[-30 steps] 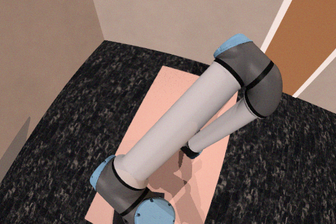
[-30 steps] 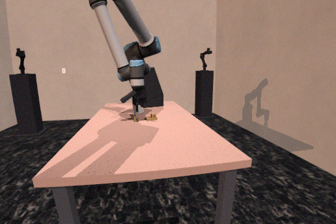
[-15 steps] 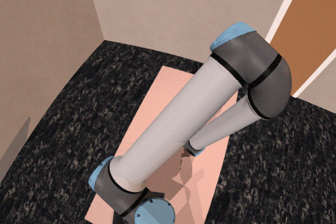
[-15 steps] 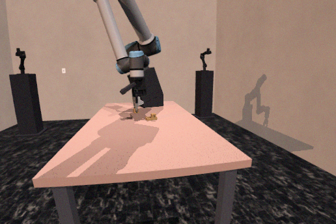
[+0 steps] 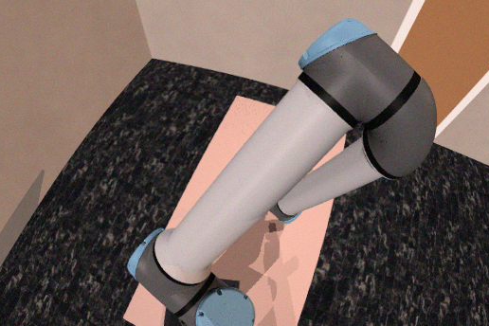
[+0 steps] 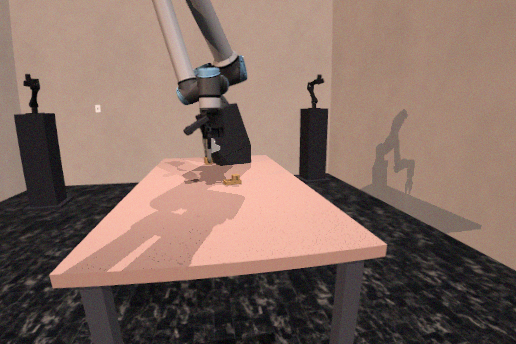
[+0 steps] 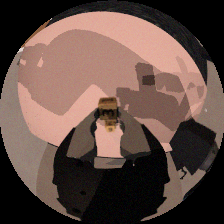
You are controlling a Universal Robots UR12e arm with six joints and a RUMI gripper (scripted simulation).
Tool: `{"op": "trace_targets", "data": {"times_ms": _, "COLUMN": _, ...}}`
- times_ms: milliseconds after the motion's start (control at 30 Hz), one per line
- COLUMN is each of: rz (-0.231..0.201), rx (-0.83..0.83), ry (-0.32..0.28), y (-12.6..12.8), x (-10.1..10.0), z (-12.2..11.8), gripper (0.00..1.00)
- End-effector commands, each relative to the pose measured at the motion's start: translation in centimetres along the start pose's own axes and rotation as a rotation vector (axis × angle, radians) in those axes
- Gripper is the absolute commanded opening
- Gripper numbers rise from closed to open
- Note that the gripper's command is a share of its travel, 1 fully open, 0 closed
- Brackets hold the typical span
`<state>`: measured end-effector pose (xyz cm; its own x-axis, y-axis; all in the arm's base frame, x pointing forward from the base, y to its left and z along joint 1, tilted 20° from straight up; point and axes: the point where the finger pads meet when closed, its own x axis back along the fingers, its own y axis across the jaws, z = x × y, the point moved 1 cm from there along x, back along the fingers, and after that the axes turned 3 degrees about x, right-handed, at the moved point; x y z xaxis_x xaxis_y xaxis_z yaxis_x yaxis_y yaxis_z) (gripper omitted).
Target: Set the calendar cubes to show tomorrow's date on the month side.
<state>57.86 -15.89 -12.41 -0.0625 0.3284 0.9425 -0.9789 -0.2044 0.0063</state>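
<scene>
Your pincer is clenched on a cube above the tabletop, well apart from the tray.

One calendar cube, golden-brown and wood-like, is gripped and sits apart from the calendar tray. In the wrist view it shows a lighter brown band along one edge and dark markings on a face, too blurred to read as a digit. The tray, small, low and yellow-gold, rests flat on the pink tabletop. The seated cube, of the same yellow-gold colour, stands level at one end of it, leaving the other end lower. Its digit, the month's name and the date shown cannot be made out
</scene>
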Motion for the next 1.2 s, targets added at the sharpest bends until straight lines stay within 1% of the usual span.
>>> {"op": "trace_targets", "data": {"times_ms": 0, "rz": 0.001, "rx": 0.000, "ry": 0.000, "y": 0.0, "x": 0.1, "z": 0.0, "gripper": 0.10}}
{"op": "trace_targets", "data": {"times_ms": 100, "rz": 0.001, "rx": 0.000, "ry": 0.000, "y": 0.0, "x": 0.1, "z": -0.1, "gripper": 0.10}}
{"op": "trace_targets", "data": {"times_ms": 133, "rz": 0.001, "rx": 0.000, "ry": 0.000, "y": -0.1, "x": 0.2, "z": -0.5, "gripper": 0.10}}
{"op": "trace_targets", "data": {"times_ms": 167, "rz": 0.001, "rx": 0.000, "ry": 0.000, "y": -0.2, "x": 0.3, "z": -1.5, "gripper": 0.10}}
{"op": "trace_targets", "data": {"times_ms": 233, "rz": 0.001, "rx": 0.000, "ry": -0.001, "y": -0.4, "x": 0.6, "z": -4.5, "gripper": 0.10}}
{"op": "trace_targets", "data": {"times_ms": 300, "rz": 0.001, "rx": 0.000, "ry": -0.001, "y": -0.4, "x": 0.6, "z": -4.5, "gripper": 0.10}}
{"op": "trace_targets", "data": {"times_ms": 367, "rz": 0.001, "rx": 0.000, "ry": 0.000, "y": -0.5, "x": 1.0, "z": -7.6, "gripper": 0.10}}
{"op": "trace_targets", "data": {"times_ms": 400, "rz": 0.001, "rx": 0.000, "ry": 0.000, "y": -0.5, "x": 1.1, "z": -8.5, "gripper": 0.10}}
{"op": "trace_targets", "data": {"times_ms": 433, "rz": 0.001, "rx": 0.000, "ry": 0.000, "y": -0.5, "x": 1.2, "z": -8.9, "gripper": 0.10}}
{"op": "trace_targets", "data": {"times_ms": 933, "rz": 0.001, "rx": 0.000, "ry": 0.000, "y": -0.4, "x": 1.1, "z": -9.0, "gripper": 0.10}}
{"op": "trace_targets", "data": {"times_ms": 1167, "rz": 0.001, "rx": 0.000, "ry": 0.000, "y": -0.5, "x": 0.3, "z": -9.0, "gripper": 0.10}}
